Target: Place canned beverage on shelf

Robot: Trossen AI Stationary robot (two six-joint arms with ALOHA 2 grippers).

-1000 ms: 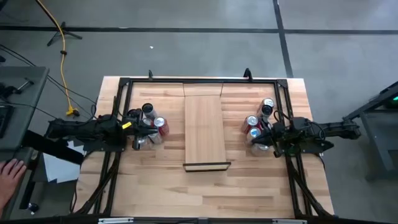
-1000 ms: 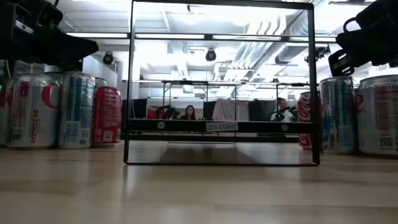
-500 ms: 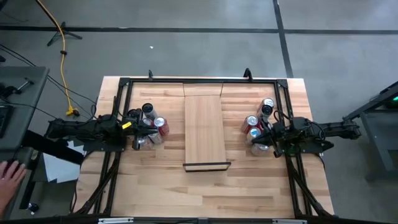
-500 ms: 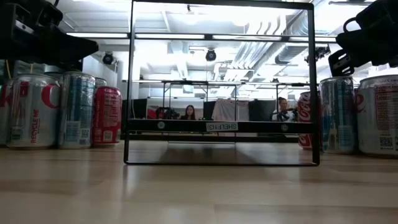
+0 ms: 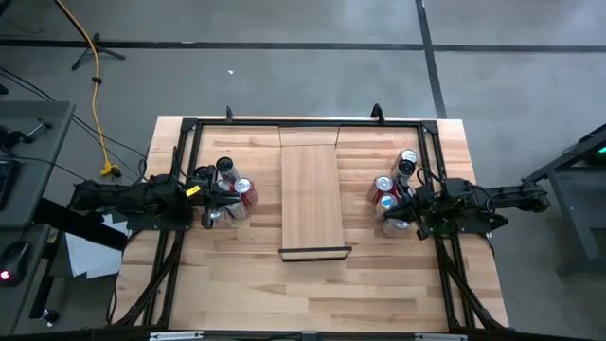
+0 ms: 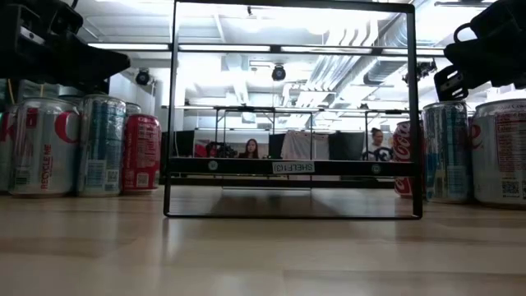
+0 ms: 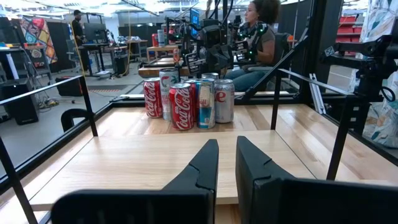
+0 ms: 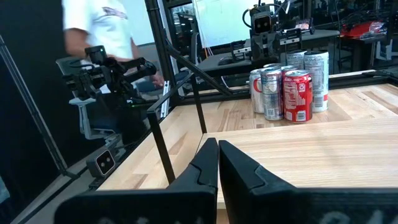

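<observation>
The shelf [image 5: 311,194], a long pale board with a black lip [image 5: 314,253] at its near end, lies along the middle of the table. Several cans stand upright on the tabletop to its left [image 5: 232,194] and several to its right [image 5: 388,194]. My left gripper [image 5: 210,199] hovers shut, level, above the left cans. It points across the shelf at the right cans [image 7: 193,102]. My right gripper [image 5: 402,206] hovers shut above the right cans. It faces the left cans [image 8: 289,90]. Neither gripper holds anything.
Black frame rails [image 5: 303,123] run round the tabletop, with uprights near both arms [image 8: 158,146]. The shelf's black end frame [image 6: 292,215] stands mid-table in the low view. Bare tabletop lies toward the near edge [image 5: 312,294]. People show beyond the table [image 7: 258,37] [image 8: 99,25].
Both arms have kept still. A person's hand beside the table's left edge has drawn out of the high view.
</observation>
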